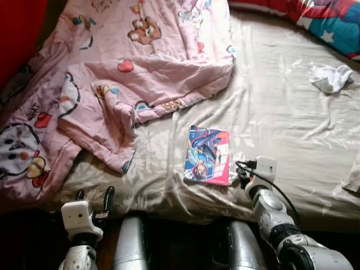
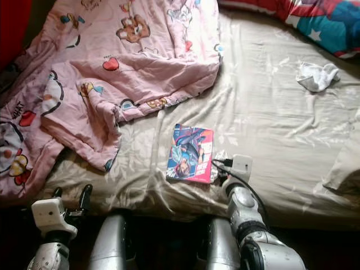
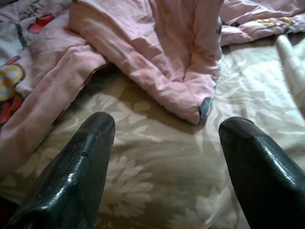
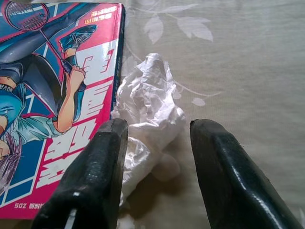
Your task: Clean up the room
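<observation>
Beside the comic book (image 4: pixel 52 95), right hand (image 4: pixel 157 167) straddles crumpled plastic (image 4: pixel 147 109).

The left gripper (image 3: pixel 162 171) hovers with its jaws spread wide over a beige flower-patterned bed sheet (image 3: pixel 157 157). Just beyond them lies a folded corner of the rumpled pink blanket (image 3: pixel 162 62).

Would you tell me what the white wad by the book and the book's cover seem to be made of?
The white wad looks like thin plastic wrapping: shiny, with crumpled folds, though thin paper is possible. The book cover looks like glossy printed card, with flat, sharp edges and a slight sheen.
</observation>
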You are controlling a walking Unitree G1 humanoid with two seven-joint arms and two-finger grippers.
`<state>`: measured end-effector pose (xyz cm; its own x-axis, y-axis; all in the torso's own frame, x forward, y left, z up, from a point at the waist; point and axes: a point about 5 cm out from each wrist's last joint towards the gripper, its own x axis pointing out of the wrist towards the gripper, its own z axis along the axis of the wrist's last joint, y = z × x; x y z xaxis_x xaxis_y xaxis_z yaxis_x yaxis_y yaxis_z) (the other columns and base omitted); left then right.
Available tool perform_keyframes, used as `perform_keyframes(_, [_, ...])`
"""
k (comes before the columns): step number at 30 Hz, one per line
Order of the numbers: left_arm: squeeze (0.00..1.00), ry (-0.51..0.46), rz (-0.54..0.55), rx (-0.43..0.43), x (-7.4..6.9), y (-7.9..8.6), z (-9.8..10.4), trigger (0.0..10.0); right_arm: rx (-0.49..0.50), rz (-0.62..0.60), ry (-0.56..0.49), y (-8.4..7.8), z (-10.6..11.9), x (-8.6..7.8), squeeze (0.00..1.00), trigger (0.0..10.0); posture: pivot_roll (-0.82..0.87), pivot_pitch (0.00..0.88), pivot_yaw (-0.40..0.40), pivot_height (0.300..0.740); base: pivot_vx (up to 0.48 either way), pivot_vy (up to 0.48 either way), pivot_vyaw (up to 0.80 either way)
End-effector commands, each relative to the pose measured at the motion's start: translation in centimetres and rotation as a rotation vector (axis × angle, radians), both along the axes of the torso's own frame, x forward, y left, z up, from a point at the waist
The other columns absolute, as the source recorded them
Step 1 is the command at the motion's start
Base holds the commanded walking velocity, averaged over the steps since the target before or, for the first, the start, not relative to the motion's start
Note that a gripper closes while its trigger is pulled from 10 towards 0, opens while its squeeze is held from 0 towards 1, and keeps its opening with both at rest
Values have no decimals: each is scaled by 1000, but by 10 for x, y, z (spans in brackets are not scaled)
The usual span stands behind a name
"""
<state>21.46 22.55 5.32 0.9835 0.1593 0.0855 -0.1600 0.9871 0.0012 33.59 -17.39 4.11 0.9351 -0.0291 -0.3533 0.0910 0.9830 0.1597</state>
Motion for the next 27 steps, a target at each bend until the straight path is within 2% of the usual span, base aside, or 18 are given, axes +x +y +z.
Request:
perform_keyframes(1, [0, 38, 1, -12, -8, 0, -6, 10000, -11, 8, 17, 1, -9, -7, 0, 10000, 175, 365, -9, 572, 0, 0, 0])
perform_keyframes(9, [0, 50, -10, -3, -17, -1, -2, 10000, 18, -25, -31, 0, -7, -8, 0, 10000, 187, 385, -5, 572, 0, 0, 0])
perform_keyframes(21, [0, 60, -1, 9, -32, -2, 5, 10000, 97, -3, -94, 7, 8, 4, 0, 10000, 227, 414, 1, 572, 0, 0, 0])
perform_keyframes(27, [0, 62, 9, 20, -39, -1, 8, 10000, 103, -38, -85, 3, 13, 9, 0, 10000, 246, 425, 2, 572, 0, 0, 0])
